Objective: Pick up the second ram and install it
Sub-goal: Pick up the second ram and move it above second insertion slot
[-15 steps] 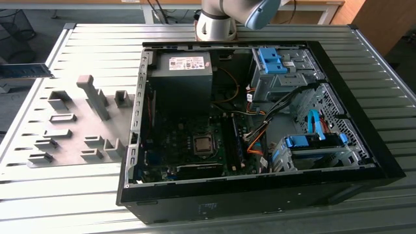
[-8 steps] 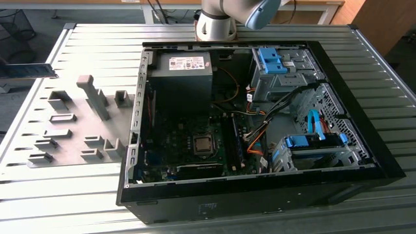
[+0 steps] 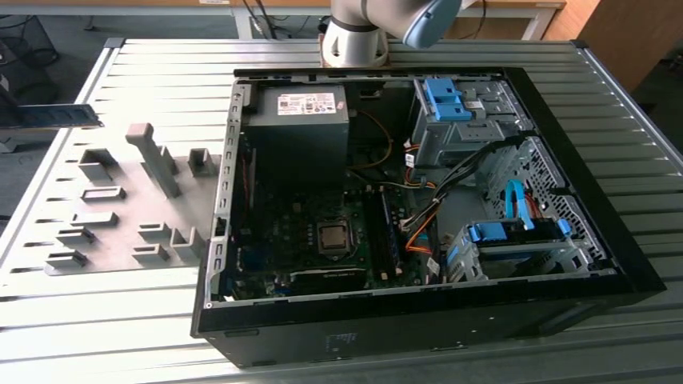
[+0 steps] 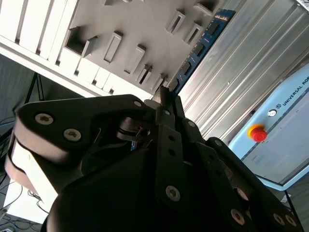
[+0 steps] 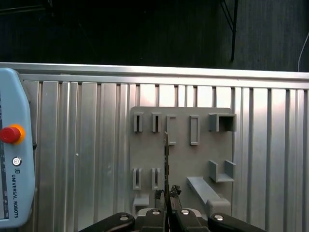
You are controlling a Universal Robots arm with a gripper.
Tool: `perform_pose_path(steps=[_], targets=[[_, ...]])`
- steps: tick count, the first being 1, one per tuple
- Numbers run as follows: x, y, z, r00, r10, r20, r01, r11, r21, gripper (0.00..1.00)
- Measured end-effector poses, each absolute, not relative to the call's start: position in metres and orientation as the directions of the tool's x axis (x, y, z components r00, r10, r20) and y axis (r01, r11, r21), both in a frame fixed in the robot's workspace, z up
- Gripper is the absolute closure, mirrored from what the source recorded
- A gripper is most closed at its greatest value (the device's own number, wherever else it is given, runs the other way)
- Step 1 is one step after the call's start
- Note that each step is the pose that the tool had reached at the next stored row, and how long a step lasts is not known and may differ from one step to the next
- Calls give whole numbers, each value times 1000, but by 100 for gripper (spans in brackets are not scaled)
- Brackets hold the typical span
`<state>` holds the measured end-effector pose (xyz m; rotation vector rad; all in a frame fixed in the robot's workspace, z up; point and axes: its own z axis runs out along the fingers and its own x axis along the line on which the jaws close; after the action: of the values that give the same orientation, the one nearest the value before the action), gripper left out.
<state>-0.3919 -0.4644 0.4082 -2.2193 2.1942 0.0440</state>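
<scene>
Fingers: clenched on the second ram; in the second wrist view the black pads pinch the board's near end flat between them.
Gripper: in the first wrist view I see the ram edge-on, a thin dark line rising from between the tips.
Ram long axis: runs straight out from the fingertips, in line with the gripper, with the free end leading away.
Ram location: in the air over the grey holder plate, clear of its slots as far as I can judge. In the exterior view the ram lies roughly level at that view's far left.
Holder plate: flat on the ribbed metal table, with a teach pendant lying beside it.
Computer case: open, well apart from the ram, toward the exterior view's right, with the motherboard on its floor.
Progress (my judgement): pick-up done, install not yet done.
</scene>
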Motion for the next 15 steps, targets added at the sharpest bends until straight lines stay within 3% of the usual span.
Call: perform_pose_path(steps=[15], targets=[[-379, -464, 408, 11, -999, -34, -1000, -11, 5, 86]])
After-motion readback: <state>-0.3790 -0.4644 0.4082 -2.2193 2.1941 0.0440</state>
